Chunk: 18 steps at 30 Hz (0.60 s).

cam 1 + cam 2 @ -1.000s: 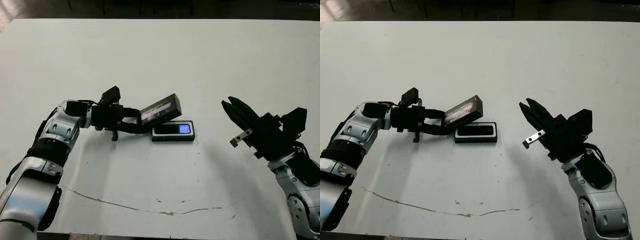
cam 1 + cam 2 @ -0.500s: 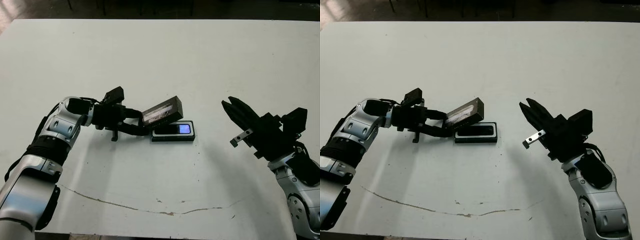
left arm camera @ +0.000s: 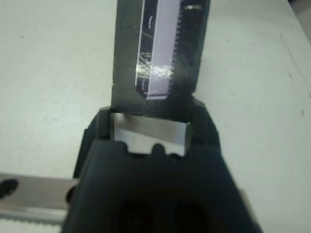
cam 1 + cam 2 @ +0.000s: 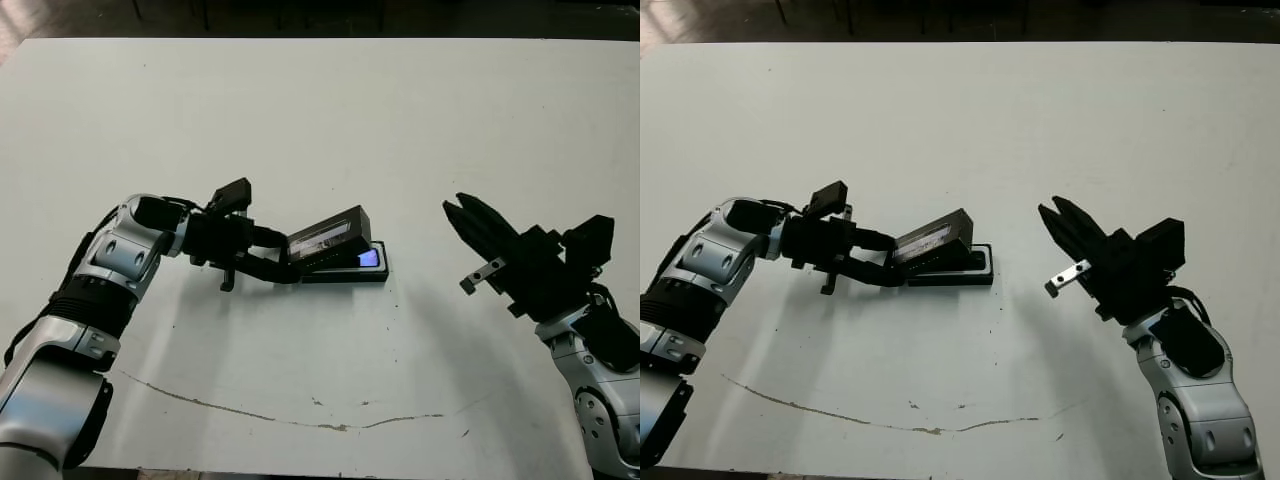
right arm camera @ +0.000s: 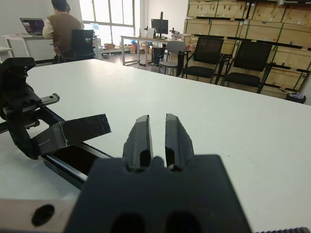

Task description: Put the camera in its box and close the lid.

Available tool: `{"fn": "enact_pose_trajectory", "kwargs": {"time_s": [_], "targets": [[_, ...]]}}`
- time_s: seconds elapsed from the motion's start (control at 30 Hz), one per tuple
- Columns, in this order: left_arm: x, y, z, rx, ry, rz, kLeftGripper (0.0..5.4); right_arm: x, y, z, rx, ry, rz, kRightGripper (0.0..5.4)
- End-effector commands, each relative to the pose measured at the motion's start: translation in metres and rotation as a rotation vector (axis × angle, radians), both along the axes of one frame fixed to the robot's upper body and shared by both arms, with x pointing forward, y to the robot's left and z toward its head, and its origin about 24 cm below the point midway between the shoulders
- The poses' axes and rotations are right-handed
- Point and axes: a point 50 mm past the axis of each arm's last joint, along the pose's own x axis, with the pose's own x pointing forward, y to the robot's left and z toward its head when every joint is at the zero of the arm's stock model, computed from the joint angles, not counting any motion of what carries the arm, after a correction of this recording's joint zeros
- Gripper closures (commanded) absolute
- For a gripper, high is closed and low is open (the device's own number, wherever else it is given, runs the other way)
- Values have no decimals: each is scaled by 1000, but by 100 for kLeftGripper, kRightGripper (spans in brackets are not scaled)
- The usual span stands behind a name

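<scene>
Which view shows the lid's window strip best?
Left wrist view: the lid fills the upper middle of the frame, its glossy strip facing the lens, held in the left pincer. The head views show the lid small, tilted over the box. The right wrist view shows only its dark outer sides, no strip.

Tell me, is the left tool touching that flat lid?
Touching. The left wrist view shows the left tool clamped on the lid's near edge, with no gap between them.

White table [image 4: 420,130]; box [image 4: 375,272] on it
</scene>
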Motion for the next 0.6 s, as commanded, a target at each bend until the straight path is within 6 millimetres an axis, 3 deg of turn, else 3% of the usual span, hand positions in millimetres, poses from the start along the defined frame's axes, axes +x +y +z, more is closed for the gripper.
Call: {"fn": "enact_pose_trajectory", "kwargs": {"time_s": [0.03,0.3,0.6], "targets": [[-5,0,-12,7,-13,40,416,-1,-1,-6,2,31,-9,540],[-11,-17,-22,82,-128,111,416,-2,-1,-6,5,29,-10,540],[-16,-33,-28,107,-132,87,419,-1,-1,-5,-6,23,-8,540]]}}
